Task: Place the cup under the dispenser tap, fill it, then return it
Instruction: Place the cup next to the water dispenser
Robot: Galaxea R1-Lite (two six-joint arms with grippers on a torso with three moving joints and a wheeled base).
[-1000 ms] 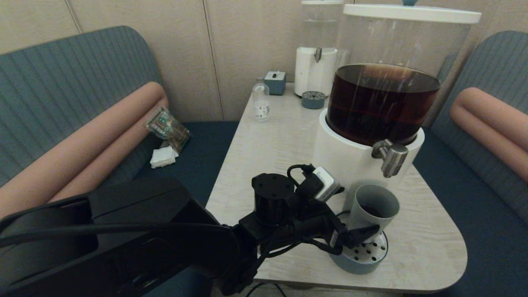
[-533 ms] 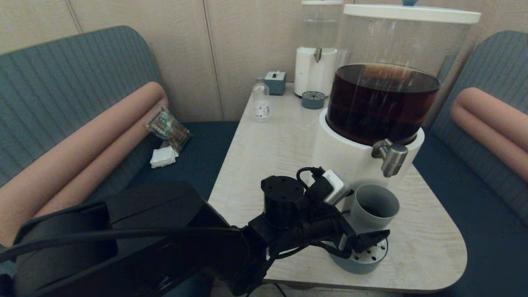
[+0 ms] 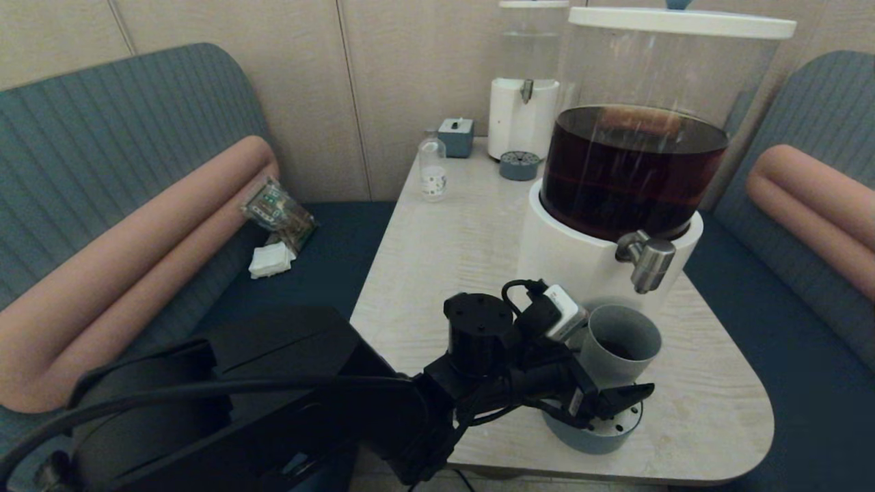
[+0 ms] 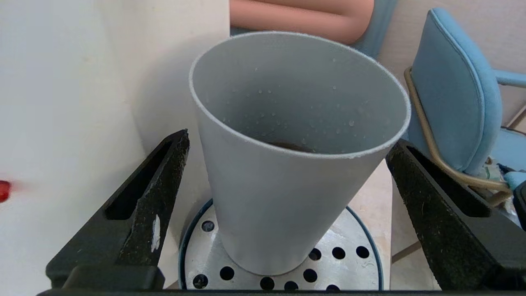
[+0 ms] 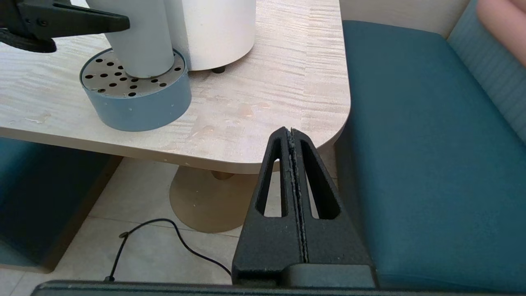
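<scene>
Cup point(image 4: 283, 197): on drip tray point(image 4: 353, 263), lower right, below tap point(image 3: 648, 258) to catch liquid.
Left gripper point(image 4: 287, 213): fingers point(image 4: 148, 213) spread wide around cup, touching nothing.
Right gripper point(image 5: 292, 135): closed, empty, parked off tabletop point(image 5: 267, 90).

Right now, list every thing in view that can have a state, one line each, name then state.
cup: upright on the drip tray, a little dark liquid inside.
left gripper: open, fingers apart either side of the cup, not touching it.
right gripper: shut, empty, below the table edge.
dispenser tap: no stream visible.
large dispenser: lid on, partly full of dark liquid.
drip tray: under the cup.
small bottle: upright.
</scene>
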